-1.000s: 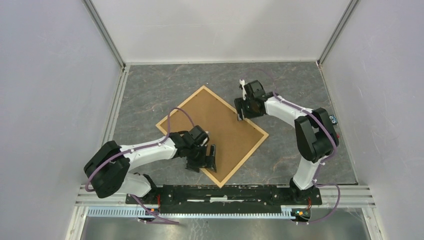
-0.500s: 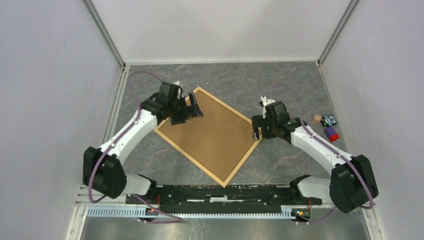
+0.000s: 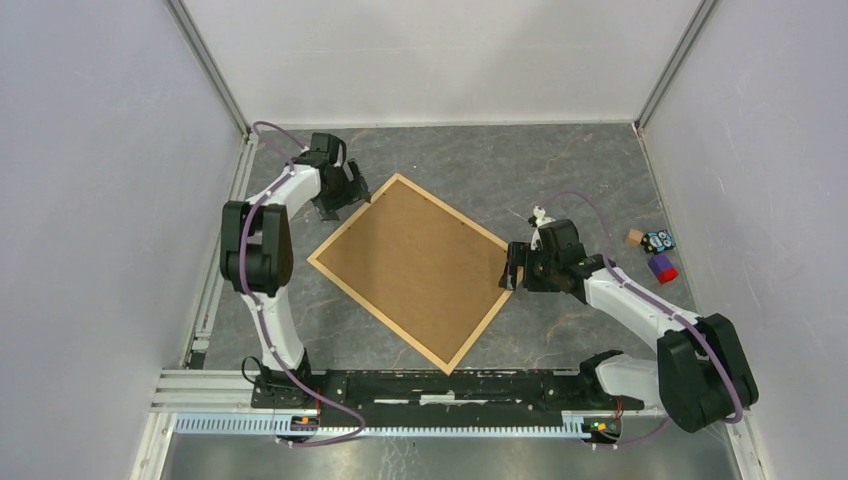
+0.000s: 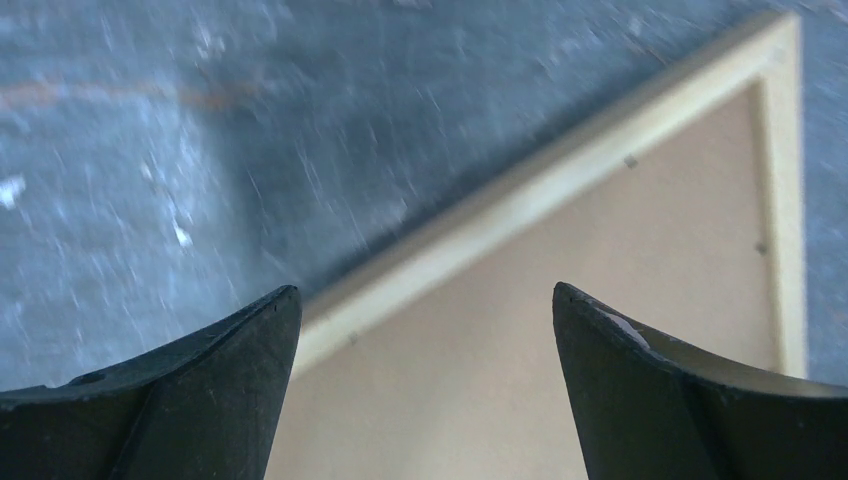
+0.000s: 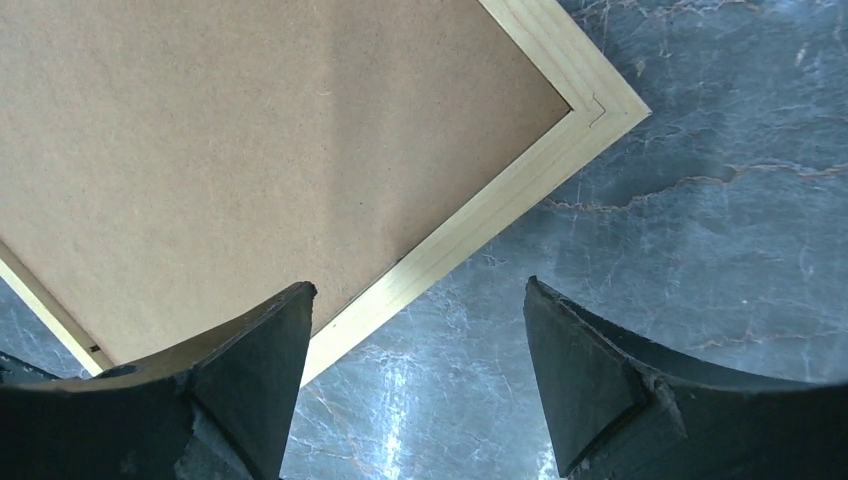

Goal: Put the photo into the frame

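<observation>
Left hand (image 4: 425, 295), right hand (image 5: 418, 285) gape over frame (image 3: 455, 209) edges.

The brown board (image 3: 415, 265) fills the frame (image 3: 378, 316) edge to edge; whatever lies beneath it is hidden. Left wrist view: partly blurred, and the frame is cut off by the bottom edge. Right wrist view: the frame is cut off by the top and left edges. In both wrist views, the bottom edge cuts off the fingers of the left gripper (image 4: 425, 300) and the right gripper (image 5: 420, 290). The small coloured items (image 3: 658, 241) near the right wall are too small to identify.
</observation>
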`<state>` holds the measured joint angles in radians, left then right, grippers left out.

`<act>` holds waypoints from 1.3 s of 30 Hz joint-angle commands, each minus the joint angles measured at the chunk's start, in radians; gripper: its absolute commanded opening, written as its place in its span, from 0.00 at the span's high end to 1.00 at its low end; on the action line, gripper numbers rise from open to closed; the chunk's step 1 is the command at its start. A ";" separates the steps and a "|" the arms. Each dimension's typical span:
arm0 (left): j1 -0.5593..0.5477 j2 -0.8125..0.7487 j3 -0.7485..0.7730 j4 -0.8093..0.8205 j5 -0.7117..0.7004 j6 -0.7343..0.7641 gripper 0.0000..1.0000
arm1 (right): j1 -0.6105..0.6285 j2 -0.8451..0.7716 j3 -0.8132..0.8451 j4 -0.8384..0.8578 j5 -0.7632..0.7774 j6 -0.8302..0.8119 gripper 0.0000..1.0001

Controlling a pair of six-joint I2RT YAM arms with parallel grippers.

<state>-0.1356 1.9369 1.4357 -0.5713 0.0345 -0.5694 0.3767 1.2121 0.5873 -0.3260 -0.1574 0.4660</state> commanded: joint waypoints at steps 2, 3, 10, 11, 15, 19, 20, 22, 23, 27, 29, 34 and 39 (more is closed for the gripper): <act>0.011 0.137 0.148 -0.026 0.036 0.180 0.00 | -0.016 0.041 -0.029 0.106 -0.053 0.025 0.18; 0.010 0.148 0.156 -0.045 0.058 0.180 0.00 | -0.018 0.054 -0.029 0.110 -0.060 0.022 0.18; -0.030 -0.002 -0.092 -0.082 0.150 0.113 0.13 | -0.054 0.124 0.015 0.120 -0.062 -0.018 0.18; -0.036 -0.034 -0.138 -0.090 0.164 0.109 0.17 | -0.060 0.140 0.030 0.116 -0.059 -0.028 0.18; -0.072 -0.162 -0.284 -0.111 0.163 0.119 0.27 | -0.076 0.221 0.117 0.075 -0.054 -0.083 0.18; -0.089 -0.214 -0.328 -0.169 0.143 0.177 0.41 | -0.078 0.309 0.224 -0.033 -0.021 -0.177 0.19; -0.089 -0.214 -0.327 -0.191 0.120 0.194 0.45 | -0.079 0.323 0.252 -0.057 0.002 -0.204 0.19; -0.089 -0.211 -0.319 -0.226 0.076 0.219 0.53 | -0.078 0.333 0.298 -0.127 0.078 -0.241 0.20; -0.088 -0.213 -0.322 -0.230 0.069 0.229 0.58 | -0.078 0.321 0.310 -0.153 0.125 -0.252 0.20; -0.090 -0.217 -0.347 -0.219 0.058 0.212 0.73 | -0.078 0.253 0.324 -0.220 0.236 -0.293 0.20; -0.089 -0.224 -0.371 -0.193 0.066 0.188 0.80 | -0.079 0.228 0.321 -0.253 0.256 -0.300 0.20; -0.090 -0.242 -0.419 -0.175 0.060 0.176 0.93 | -0.091 0.173 0.287 -0.296 0.251 -0.285 0.23; -0.106 -0.234 -0.433 -0.175 0.035 0.178 0.98 | -0.131 0.178 0.253 -0.285 0.160 -0.277 0.29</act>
<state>-0.2272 1.7065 1.0325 -0.7380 0.0902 -0.3828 0.2768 1.3964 0.8619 -0.5930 0.0483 0.1925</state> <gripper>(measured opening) 0.299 0.731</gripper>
